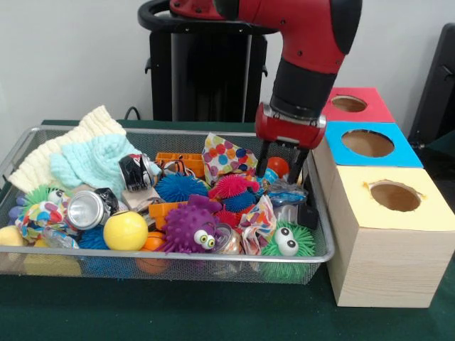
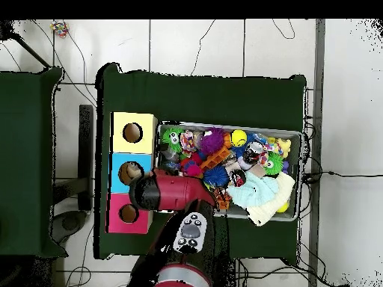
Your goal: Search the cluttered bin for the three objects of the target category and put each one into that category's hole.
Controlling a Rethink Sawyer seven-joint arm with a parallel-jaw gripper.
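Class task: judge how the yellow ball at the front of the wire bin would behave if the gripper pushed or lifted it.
The yellow ball looks smooth and round, so it would probably roll when nudged, though the toys packed around it may stop it. Its glossy surface could slip from a pinch. It seems rigid, not floppy.

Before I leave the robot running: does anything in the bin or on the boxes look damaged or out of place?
One thing: the silver can at the left of the bin is crushed and dented, lying on its side. The knitted cloth hangs over the bin's far left rim. The three boxes stand in a straight row, nothing spilled.
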